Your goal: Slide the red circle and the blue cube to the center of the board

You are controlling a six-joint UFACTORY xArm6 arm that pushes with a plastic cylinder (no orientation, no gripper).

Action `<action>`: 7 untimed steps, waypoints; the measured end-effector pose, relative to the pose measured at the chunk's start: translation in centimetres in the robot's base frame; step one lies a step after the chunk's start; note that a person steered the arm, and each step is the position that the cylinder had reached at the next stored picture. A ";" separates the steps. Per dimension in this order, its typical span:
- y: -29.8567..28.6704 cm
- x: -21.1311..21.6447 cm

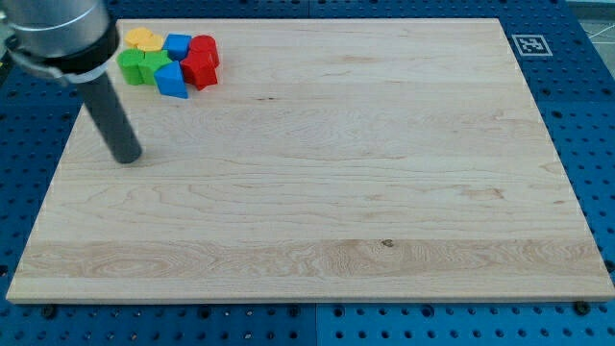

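The blocks sit in one tight cluster at the top left of the wooden board [317, 192]. The blue cube [178, 45] is in the cluster's top row, with the red circle [205, 47] touching its right side. My tip [126, 158] rests on the board below and to the left of the cluster, apart from every block. The rod leans up towards the view's top left corner.
In the same cluster are two yellow blocks [144, 38] left of the blue cube, two green blocks [132, 65] [156, 65], a blue wedge-like block [171, 82] and a second red block [199, 71]. A printed marker [529, 44] lies beyond the board's top right corner.
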State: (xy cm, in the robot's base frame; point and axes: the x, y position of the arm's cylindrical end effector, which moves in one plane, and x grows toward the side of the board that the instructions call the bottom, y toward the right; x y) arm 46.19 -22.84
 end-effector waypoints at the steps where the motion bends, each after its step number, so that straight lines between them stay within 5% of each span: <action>1: -2.4 0.2; 2: -4.6 -3.7; 5: -5.2 -27.1; 7: -4.6 -24.2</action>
State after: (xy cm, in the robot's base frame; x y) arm 22.01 -27.44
